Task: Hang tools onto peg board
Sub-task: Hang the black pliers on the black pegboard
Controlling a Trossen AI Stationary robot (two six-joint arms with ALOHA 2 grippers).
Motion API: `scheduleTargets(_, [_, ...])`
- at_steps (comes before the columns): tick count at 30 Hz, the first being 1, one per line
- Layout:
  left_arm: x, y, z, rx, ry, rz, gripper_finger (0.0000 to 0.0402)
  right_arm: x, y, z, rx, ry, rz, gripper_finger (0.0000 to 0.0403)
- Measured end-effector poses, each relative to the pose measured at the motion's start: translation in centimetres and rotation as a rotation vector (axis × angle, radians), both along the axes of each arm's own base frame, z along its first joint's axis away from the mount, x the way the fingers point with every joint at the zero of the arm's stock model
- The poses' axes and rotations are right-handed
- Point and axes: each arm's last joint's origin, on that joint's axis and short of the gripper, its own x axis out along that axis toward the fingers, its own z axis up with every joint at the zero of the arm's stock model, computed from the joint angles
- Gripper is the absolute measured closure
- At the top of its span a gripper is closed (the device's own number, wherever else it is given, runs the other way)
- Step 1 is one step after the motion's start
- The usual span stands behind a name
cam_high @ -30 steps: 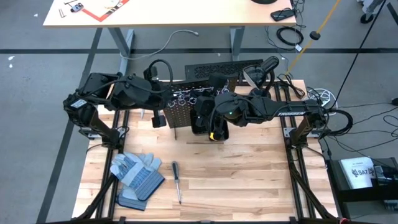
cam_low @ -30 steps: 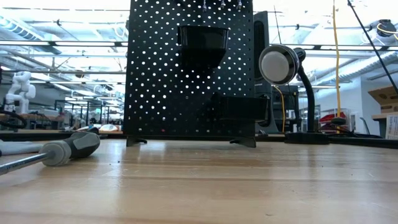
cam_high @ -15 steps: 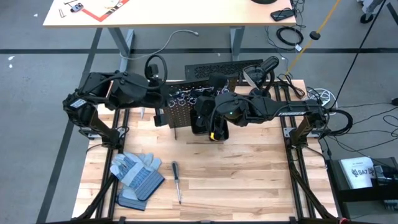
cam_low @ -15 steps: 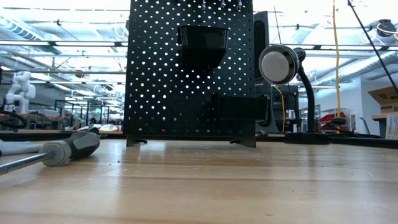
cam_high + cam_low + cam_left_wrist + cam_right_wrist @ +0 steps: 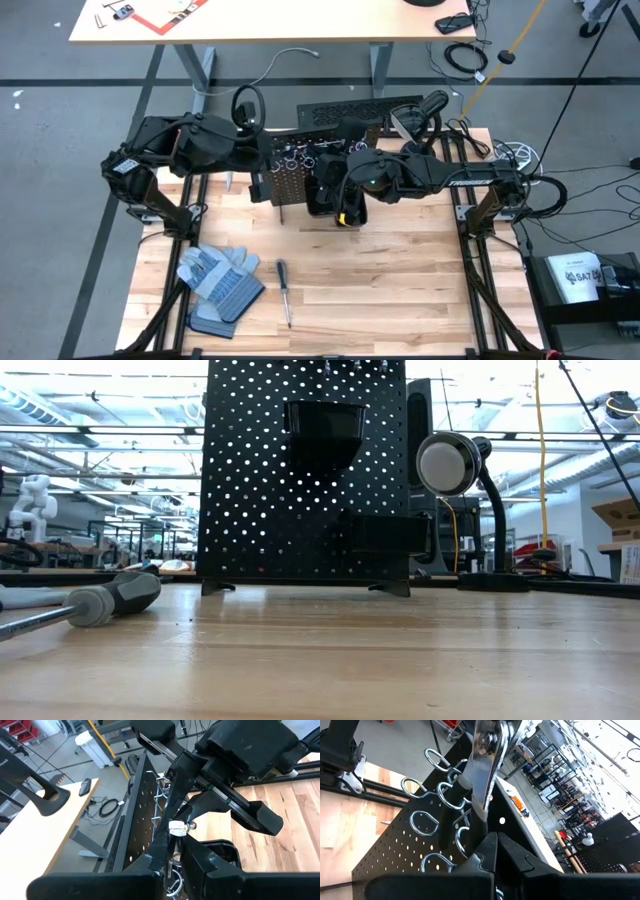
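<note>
We see both grippers up at the peg board (image 5: pixel 300 180), which stands upright at the far end of the counter (image 5: pixel 400 270): the left gripper (image 5: pixel 172 855) is pinched on a small silver tool (image 5: pixel 177 828) just above the board's ring holders (image 5: pixel 427 822), and the right gripper (image 5: pixel 492 845) is pressed together, empty, beside that tool's dark handles over the same rings. A dark-handled screwdriver (image 5: pixel 284 291) lies well in front of the board (beside the grey-and-blue gloves (image 5: pixel 218 280)).

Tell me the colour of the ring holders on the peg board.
Silver, bare metal wire; the ring holders stand out against the black peg board, clearest in the right wrist view.
</note>
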Motion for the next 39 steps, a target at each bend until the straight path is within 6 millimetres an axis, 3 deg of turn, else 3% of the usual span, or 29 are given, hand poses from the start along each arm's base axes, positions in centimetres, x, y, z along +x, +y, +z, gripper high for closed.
scheduleTargets(15, [-0.1,0.0,0.1,-0.037,-0.021,0.016,0.0367,0.0,0.9,0.1,-0.031,0.006,0.017,0.0403])
scheduleTargets(20, [-0.3,0.0,0.0,-0.061,-0.016,0.020,0.0367,0.2,1.6,0.6,-0.130,-0.001,-0.002,0.0393])
scheduleTargets(25, [-0.3,0.0,0.0,-0.062,-0.010,0.022,0.0367,-0.2,2.7,1.9,-0.146,-0.042,0.025,0.0365])
scheduleTargets(32, [-0.3,0.0,0.0,-0.068,-0.012,0.011,0.0367,-1.0,3.9,3.5,-0.139,-0.096,0.045,0.0292])
scheduleTargets(39, [-0.5,0.0,0.3,-0.075,-0.038,0.003,0.0367,-1.2,4.4,3.5,-0.136,-0.084,0.060,0.0246])
